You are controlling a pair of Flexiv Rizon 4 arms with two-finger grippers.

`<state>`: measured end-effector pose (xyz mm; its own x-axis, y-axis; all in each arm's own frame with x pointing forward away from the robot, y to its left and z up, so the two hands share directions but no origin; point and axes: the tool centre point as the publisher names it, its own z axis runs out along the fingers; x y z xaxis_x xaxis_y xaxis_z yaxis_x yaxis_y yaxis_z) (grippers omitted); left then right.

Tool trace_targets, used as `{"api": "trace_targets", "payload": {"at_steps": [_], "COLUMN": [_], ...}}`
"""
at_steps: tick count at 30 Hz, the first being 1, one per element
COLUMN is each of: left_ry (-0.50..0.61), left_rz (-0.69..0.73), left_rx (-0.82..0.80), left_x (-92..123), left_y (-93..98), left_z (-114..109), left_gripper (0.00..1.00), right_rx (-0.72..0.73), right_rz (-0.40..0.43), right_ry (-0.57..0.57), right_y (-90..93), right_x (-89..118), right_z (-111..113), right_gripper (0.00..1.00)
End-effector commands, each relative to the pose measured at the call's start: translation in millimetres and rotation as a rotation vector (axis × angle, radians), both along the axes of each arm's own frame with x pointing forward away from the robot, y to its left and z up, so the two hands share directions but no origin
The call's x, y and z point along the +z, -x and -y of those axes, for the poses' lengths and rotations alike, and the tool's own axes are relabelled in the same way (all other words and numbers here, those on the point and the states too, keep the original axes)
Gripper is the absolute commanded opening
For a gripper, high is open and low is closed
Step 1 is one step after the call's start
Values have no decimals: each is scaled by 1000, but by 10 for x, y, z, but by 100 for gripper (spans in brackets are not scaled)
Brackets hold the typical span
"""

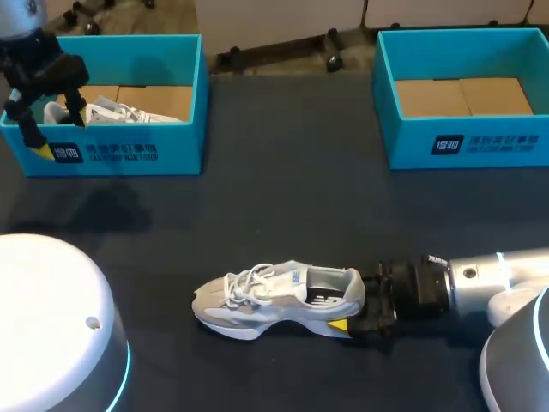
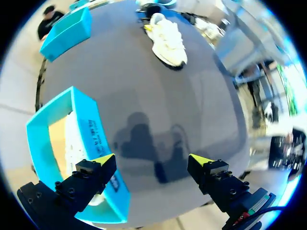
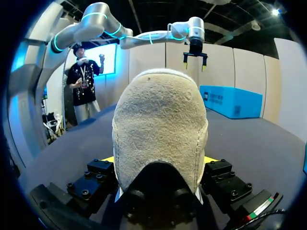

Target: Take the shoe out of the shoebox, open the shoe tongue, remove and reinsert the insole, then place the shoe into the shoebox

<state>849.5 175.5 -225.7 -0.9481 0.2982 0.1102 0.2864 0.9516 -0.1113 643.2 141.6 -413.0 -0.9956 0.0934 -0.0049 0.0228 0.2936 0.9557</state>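
- Left gripper (image 1: 58, 129) hangs at 10 o'clock over the left shoebox (image 1: 129, 150). Its fingers are spread wide and hold nothing, as the left wrist view shows (image 2: 152, 163).
- Inside this shoebox lies a second shoe (image 1: 120, 110), white, which no gripper touches.
- At about 6 o'clock the shoe (image 1: 274, 300) stands upright on its sole on the dark table (image 1: 283, 197), with the toe to 9 o'clock and the heel (image 3: 160, 129) to 3 o'clock.
- As I judge it, only the first step is done, because the shoe is out of the box. The laces (image 1: 244, 281) look tied and the tongue looks closed. Whether the insole is in place I cannot tell.
- Opening the tongue, taking out and putting back the insole, and returning the shoe are all left to do.
- It is a white and pale grey sneaker with white laces and a pale grey lining. Its heel is covered with a fuzzy beige material.
- Right gripper (image 1: 364, 313) comes in from 4 o'clock and is closed on the heel, with one yellow tip at each side of it.
- At 2 o'clock stands the right shoebox (image 1: 463, 142), well apart from the shoe, and its brown floor shows.
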Motion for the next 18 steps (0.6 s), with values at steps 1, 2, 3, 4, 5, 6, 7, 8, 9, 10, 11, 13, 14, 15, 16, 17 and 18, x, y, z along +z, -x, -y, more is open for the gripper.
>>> {"api": "trace_targets", "payload": {"at_steps": [1, 2, 3, 4, 5, 6, 7, 8, 9, 10, 11, 13, 14, 15, 16, 17, 18], "left_ry": [-46, -46, -80, -111, -124, -137, -147, -147, -147, -147, -147, -147, -147, -147, -147, -147, -122], "left_rz": [-27, 18, 65, 120, 175, 263, 282, 282, 282, 282, 282, 282, 282, 282, 282, 282, 224], "left_rx": [467, 473, 508, 563, 631, 651, 640, 640, 640, 640, 640, 640, 640, 640, 640, 640, 698], "left_x": [-24, -13, -20, -46, -70, -94, -99, -99, -99, -99, -99, -99, -99, -99, -99, -99, -113], "left_y": [222, 275, 340, 384, 426, 507, 532, 532, 532, 532, 532, 532, 532, 532, 532, 532, 514], "left_z": [159, 194, 238, 279, 313, 347, 355, 355, 355, 355, 355, 355, 355, 355, 355, 355, 371], "left_gripper": [100, 100, 100, 100, 100, 100, 100, 100, 100, 100, 100, 100, 100, 100, 100, 100, 100], "right_rx": [3, 3, 3, 3, 3, 3, 3, 3, 3, 3, 3, 3, 3, 3, 3, 3, 3], "right_rz": [-3, -3, -3, -3, -3, -3, -3, -3, -3, -3, -3, -3, -3, -3, -3, -3, -3], "right_ry": [7, 7, 7, 7, 7, 7, 7, 7, 7, 7, 7, 7, 7, 7, 7, 7, 7], "right_y": [-9, -9, -9, -9, -9, -9, -9, -9, -9, -9, -9, -9, -9, -9, -9, -9, -9], "right_x": [18, 18, 18, 18, 18, 18, 18, 18, 18, 18, 18, 18, 18, 18, 18, 18, 18], "right_z": [-10, -10, -10, -10, -10, -10, -10, -10, -10, -10, -10, -10, -10, -10, -10, -10, -10], "right_gripper": [0, 0, 0, 0, 0, 0, 0, 0, 0, 0, 0, 0, 0, 0, 0, 0, 0]}}
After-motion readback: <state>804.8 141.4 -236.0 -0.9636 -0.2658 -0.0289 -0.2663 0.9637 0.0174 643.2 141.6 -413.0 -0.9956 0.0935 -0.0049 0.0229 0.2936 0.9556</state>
